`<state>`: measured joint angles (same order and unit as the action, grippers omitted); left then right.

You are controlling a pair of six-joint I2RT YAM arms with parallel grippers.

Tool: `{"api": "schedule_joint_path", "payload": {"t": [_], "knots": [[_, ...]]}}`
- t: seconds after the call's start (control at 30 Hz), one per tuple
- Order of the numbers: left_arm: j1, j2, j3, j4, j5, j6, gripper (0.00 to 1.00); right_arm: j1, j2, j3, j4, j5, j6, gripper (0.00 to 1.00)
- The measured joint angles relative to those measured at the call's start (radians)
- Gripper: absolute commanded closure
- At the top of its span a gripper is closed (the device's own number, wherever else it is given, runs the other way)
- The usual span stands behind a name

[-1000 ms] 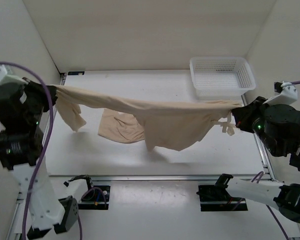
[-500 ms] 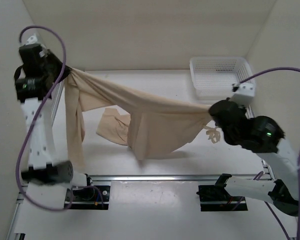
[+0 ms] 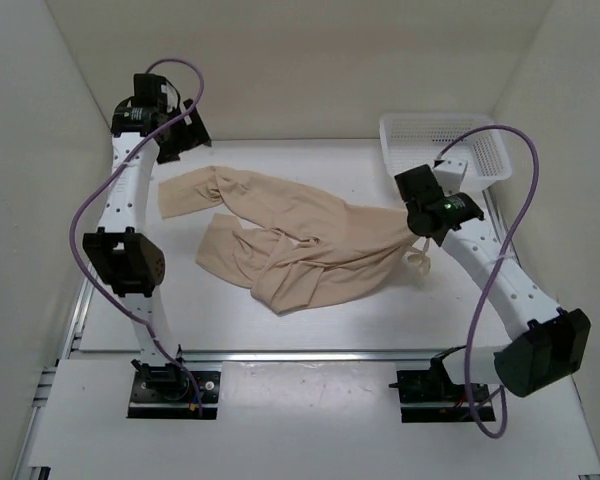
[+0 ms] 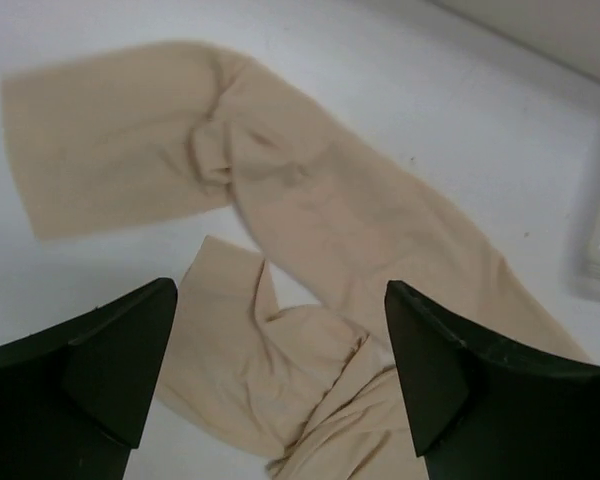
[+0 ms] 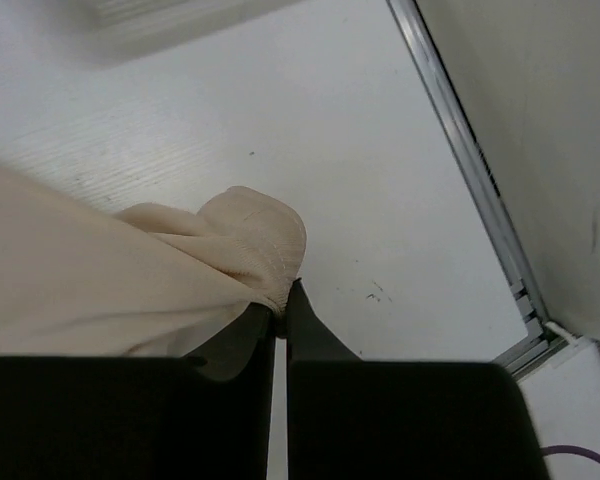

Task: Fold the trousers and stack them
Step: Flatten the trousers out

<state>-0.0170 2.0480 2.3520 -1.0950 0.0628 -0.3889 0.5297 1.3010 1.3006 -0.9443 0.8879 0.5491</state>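
Note:
The beige trousers (image 3: 300, 235) lie crumpled across the middle of the white table, one leg stretching to the far left. My left gripper (image 3: 180, 140) hovers open above that far-left leg end, holding nothing. In the left wrist view the trousers (image 4: 310, 200) lie below and between its wide-apart black fingers (image 4: 120, 370). My right gripper (image 3: 420, 222) is at the garment's right end. In the right wrist view it (image 5: 280, 305) pinches a bunched edge of the trousers (image 5: 100, 280). A drawstring (image 3: 420, 262) dangles just beneath it.
A white mesh basket (image 3: 445, 150) stands at the far right corner, just behind the right gripper. White walls enclose the table on three sides. A metal rail (image 3: 300, 355) runs along the near edge, and another (image 5: 480, 170) along the right side.
The trousers were stretched in the air between both grippers; now they lie on the table. The left gripper has opened and let go, moving inward and lower. The right arm moved inward and lower.

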Motion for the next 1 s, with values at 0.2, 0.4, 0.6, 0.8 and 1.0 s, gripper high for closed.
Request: {"api": "schedule_joint_path", "payload": {"t": [0.2, 0.4, 0.6, 0.8, 1.0], "knots": [[0.002, -0.294, -0.55, 0.044, -0.003, -0.011, 0.17, -0.305, 0.133, -0.034, 0.092, -0.307, -0.09, 0.04], [0.002, -0.478, -0.971, 0.097, -0.006, -0.06, 0.06, -0.406, 0.131, -0.096, 0.133, -0.559, -0.117, 0.05], [0.001, -0.488, -1.211, 0.17, 0.037, -0.136, 0.0, -0.523, -0.146, -0.289, 0.191, -0.835, -0.1, 0.09], [-0.009, -0.394, -1.242, 0.249, 0.066, -0.18, 0.05, -0.518, -0.18, -0.554, 0.273, -1.076, -0.04, 0.18], [-0.043, -0.316, -1.215, 0.277, 0.063, -0.211, 0.33, -0.522, -0.125, -0.605, 0.335, -1.134, -0.006, 0.37]]}}
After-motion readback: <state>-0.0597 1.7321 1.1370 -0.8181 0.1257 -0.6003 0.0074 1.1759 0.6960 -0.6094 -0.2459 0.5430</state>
